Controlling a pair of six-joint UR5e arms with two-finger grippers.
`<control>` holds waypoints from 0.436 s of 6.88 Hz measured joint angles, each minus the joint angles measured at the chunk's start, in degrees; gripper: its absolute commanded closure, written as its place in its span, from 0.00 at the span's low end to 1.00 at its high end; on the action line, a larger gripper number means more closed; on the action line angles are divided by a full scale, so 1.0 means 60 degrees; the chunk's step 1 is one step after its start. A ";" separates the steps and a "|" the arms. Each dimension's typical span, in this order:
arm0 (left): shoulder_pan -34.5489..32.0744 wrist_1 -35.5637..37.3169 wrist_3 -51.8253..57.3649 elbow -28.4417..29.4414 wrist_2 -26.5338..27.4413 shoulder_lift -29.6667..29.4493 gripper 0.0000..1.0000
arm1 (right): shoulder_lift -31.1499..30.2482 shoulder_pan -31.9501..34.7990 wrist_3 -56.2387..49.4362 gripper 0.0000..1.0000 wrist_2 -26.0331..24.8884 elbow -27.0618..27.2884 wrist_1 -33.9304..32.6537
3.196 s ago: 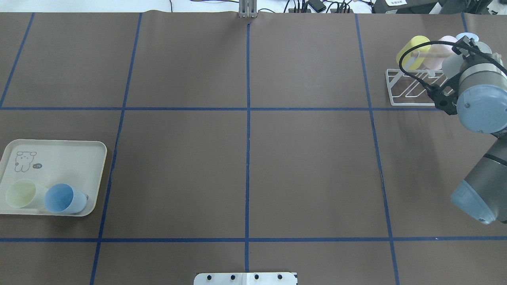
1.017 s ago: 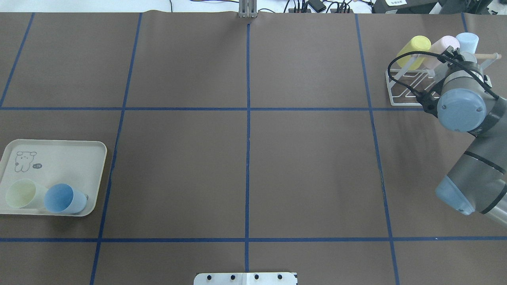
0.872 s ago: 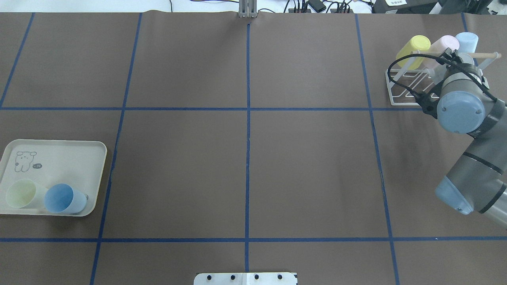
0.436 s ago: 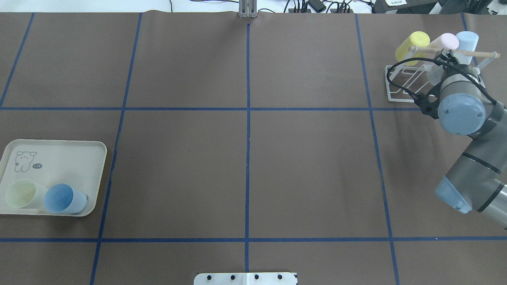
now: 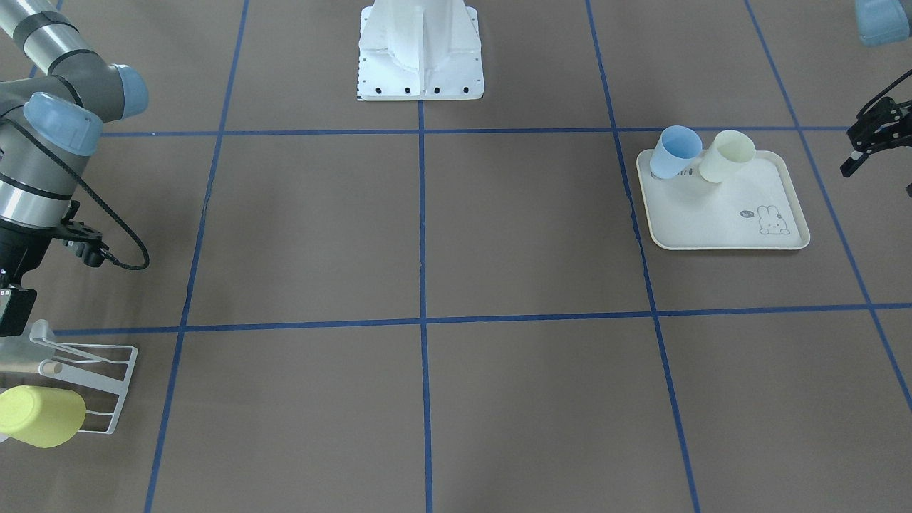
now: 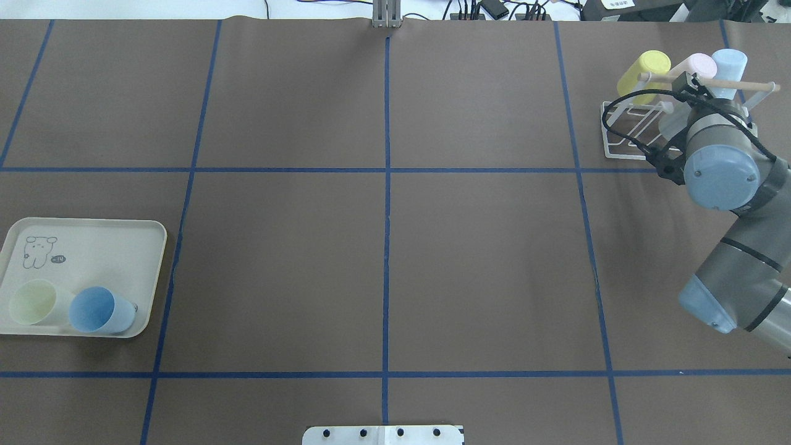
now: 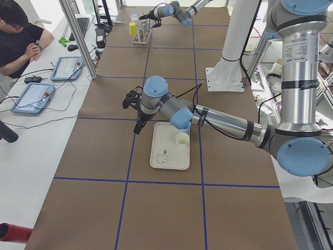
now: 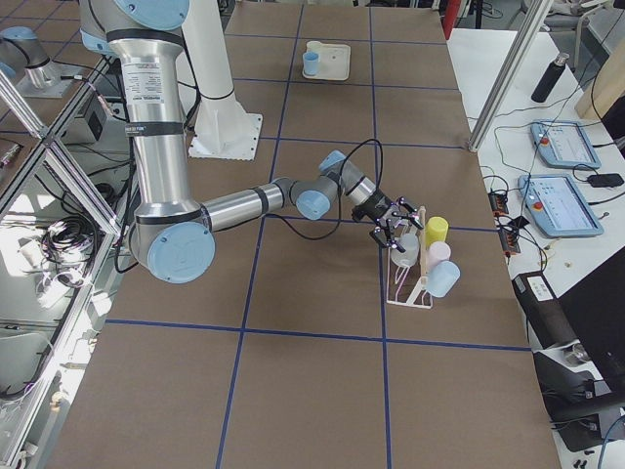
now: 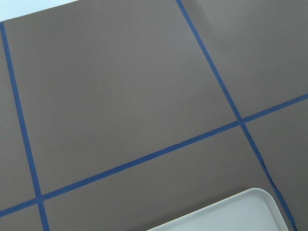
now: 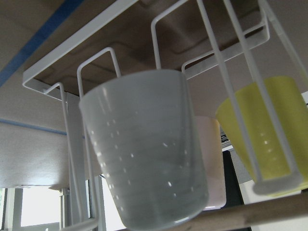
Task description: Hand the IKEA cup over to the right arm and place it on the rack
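Right arm (image 6: 720,173) reaches over rack (image 6: 624,133) at far right corner of desk (image 6: 383,259), likely to seat translucent cup (image 10: 144,154) in rack beside yellow cup (image 6: 642,74).

Right pincer (image 8: 395,230): fingers apart and opening, not clamped.

Left pincer (image 5: 878,167): apparently apart, empty, near tray (image 5: 734,228), probably awaiting next pick.

Count: four cups at rack, two on tray; one rack, one tray.

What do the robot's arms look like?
Both the left arm and right arm are silver-grey tubes with pale blue round joint caps. The left end effector and right end effector are black two-finger claws. A thick black cable loops off the right arm; the left has a thin cable.
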 measured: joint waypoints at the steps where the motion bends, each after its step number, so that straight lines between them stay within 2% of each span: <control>1: 0.0000 -0.0003 -0.0001 -0.0006 0.0000 0.0006 0.00 | -0.0001 0.0003 0.0008 0.01 0.0024 0.0295 -0.0024; 3: 0.0000 -0.0017 -0.0035 -0.0007 0.0032 0.0029 0.00 | 0.0030 0.0035 0.0917 0.01 0.0595 0.1044 -0.0083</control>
